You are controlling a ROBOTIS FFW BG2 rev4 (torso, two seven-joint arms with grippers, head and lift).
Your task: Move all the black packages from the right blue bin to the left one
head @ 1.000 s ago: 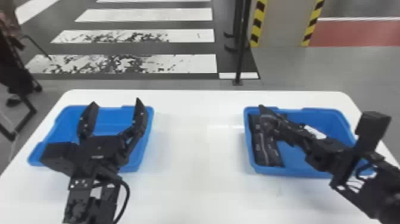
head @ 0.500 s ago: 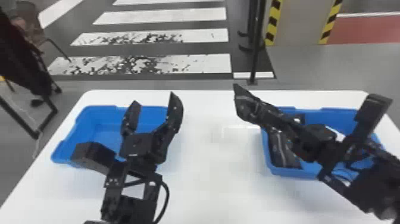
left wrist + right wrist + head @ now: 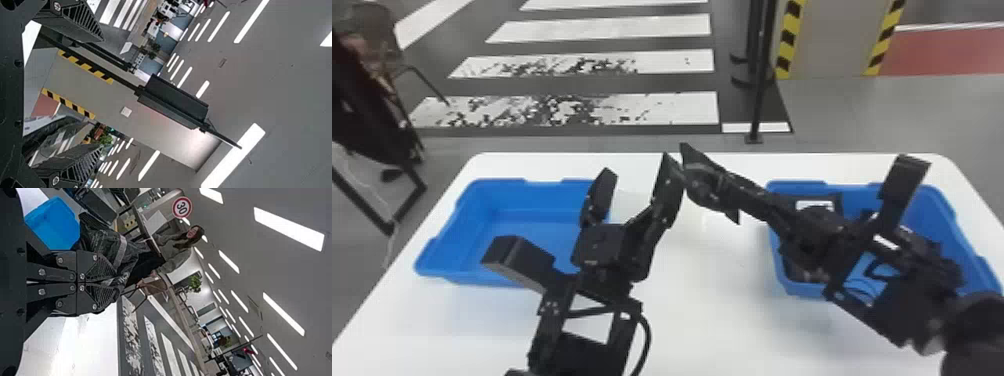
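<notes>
Well, the black package [image 3: 105,244] looks light and soft, like a bag that bends and flops, so I don't think it would break. Its skin may be a bit slippery, and a small pinch at the edge could slide off. A good place to grab it would be near the middle, on a thick fold. It is dark and shiny, all crinkly, with a paler stripe across it. Right now it is up in the air over the white table [image 3: 712,320], between the two bins, with the right gripper [image 3: 116,283] squeezed together on it. The left gripper [image 3: 637,162] is close by with its fingers wide apart. I can't tell if it touches the package. The left blue bin [image 3: 527,225] is where it should go next. The right blue bin [image 3: 959,220] has another dark package [image 3: 827,201] in it.
</notes>
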